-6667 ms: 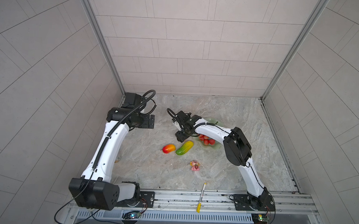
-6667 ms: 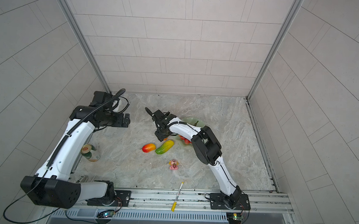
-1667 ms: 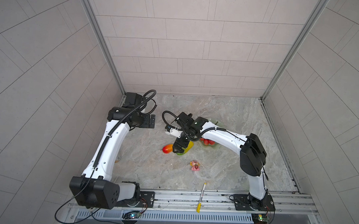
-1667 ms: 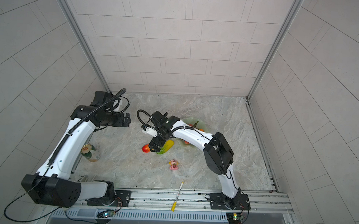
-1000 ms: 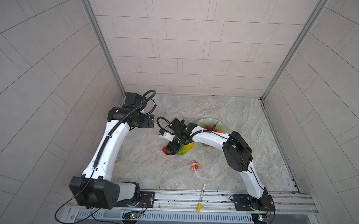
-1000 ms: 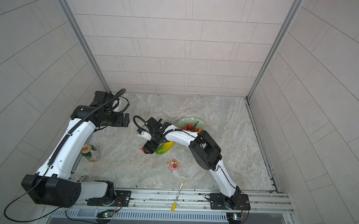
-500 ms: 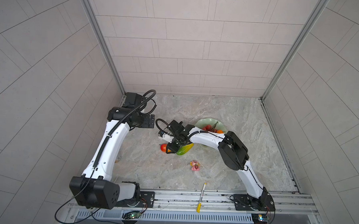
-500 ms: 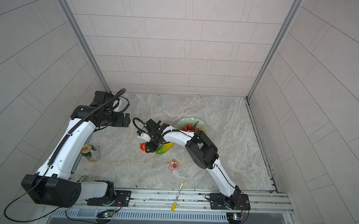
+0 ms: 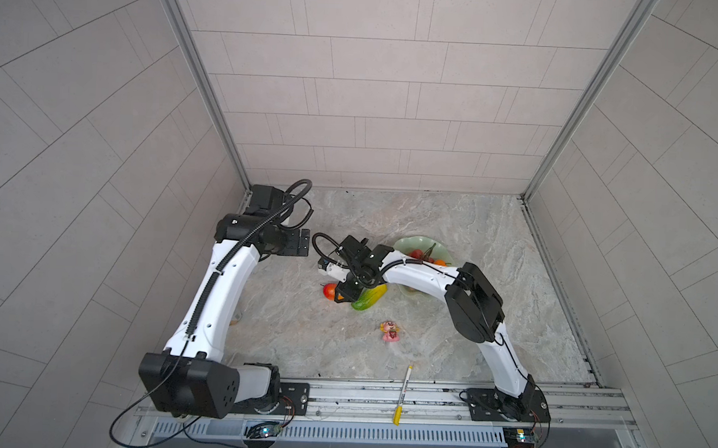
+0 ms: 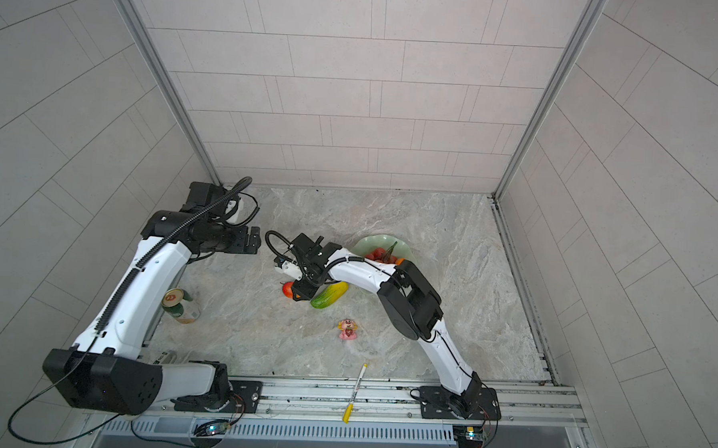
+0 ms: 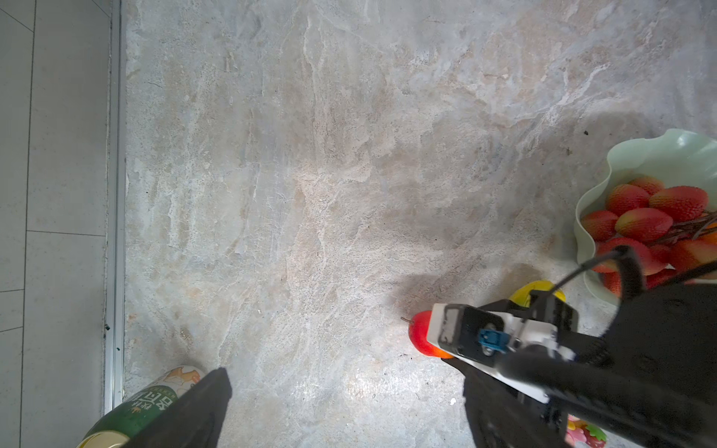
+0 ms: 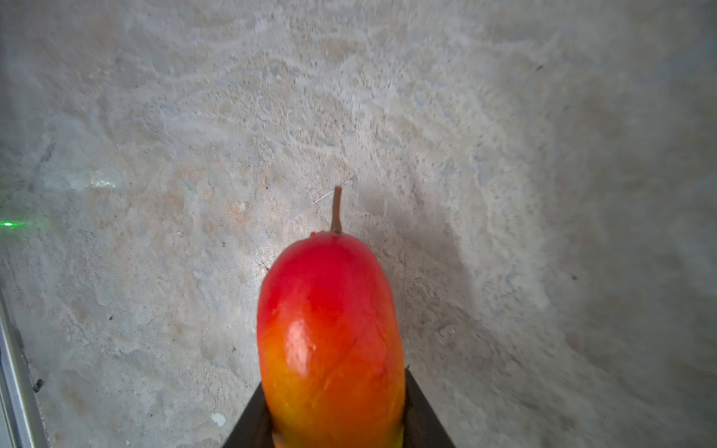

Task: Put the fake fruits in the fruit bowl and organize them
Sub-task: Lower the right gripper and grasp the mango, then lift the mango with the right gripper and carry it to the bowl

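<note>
The right claw [image 9: 343, 294] is clamped on the mango [image 12: 329, 341]. In the right wrist view a dark finger [image 12: 250, 426] presses on each side of its yellow end, and the red end with the thin stem points away from the claw. In both top views this claw is low over the table [image 9: 453, 221], to the left of the bowl [image 9: 415, 242], and the red end of the mango shows out on the left. Whether the mango rests on the table or is a little above it, I cannot say surely.

Just beside the mango, on the right, lies the green fruit [image 9: 370, 298], its yellow tip toward the bowl. In the bowl are the lychees [image 9: 419, 254] and the orange [image 9: 440, 262]; the right arm hides part of the bowl.

The left claw [image 9: 302, 242] is raised near the back left of the table, well apart from the fruits. Its fingers [image 11: 201, 403] stand wide apart and hold nothing.

A figurine [image 9: 391, 331] is in front of the green fruit, a pen [image 9: 403, 395] lies across the front rail, and a can [image 10: 179, 306] is beside the left arm.
</note>
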You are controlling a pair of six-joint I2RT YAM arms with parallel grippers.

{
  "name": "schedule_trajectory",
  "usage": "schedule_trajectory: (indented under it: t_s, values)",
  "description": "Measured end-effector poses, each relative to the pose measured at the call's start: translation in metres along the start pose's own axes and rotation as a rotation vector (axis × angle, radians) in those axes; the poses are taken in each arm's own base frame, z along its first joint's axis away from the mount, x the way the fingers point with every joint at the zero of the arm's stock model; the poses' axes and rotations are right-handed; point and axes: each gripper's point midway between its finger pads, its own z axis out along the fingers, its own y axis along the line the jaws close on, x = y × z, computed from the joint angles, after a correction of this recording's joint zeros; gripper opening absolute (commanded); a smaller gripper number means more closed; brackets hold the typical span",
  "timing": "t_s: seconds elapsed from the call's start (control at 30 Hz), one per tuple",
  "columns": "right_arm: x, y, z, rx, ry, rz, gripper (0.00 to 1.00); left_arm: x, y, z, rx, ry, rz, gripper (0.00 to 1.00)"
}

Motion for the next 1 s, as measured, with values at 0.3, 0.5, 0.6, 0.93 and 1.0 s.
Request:
schedule_trajectory:
  t_s: [0.3,0.5,0.6,0.93,1.0]
  values:
    - [-0.034,-0.072,-0.14,0.28,-0.2,0.04,0.0,0.0,-0.002,0.0,0.013,0.0,0.0,1.0]
    - [0.019,-0.149,-0.219,0.499,-0.23,0.28,0.0,0.0,-0.003,-0.001,0.016,-0.003,0.0,1.0]
    - [0.07,-0.177,-0.242,0.59,-0.194,0.427,0.0,0.0,-0.003,-0.001,0.02,-0.003,0.001,1.0]
    - [0.177,-0.204,-0.267,0.754,-0.069,0.707,0.0,0.0,-0.009,-0.001,0.054,-0.002,0.007,1.0]
    - [0.19,-0.209,-0.267,0.762,-0.052,0.748,0.0,0.0,-0.01,-0.001,0.058,-0.001,0.008,1.0]
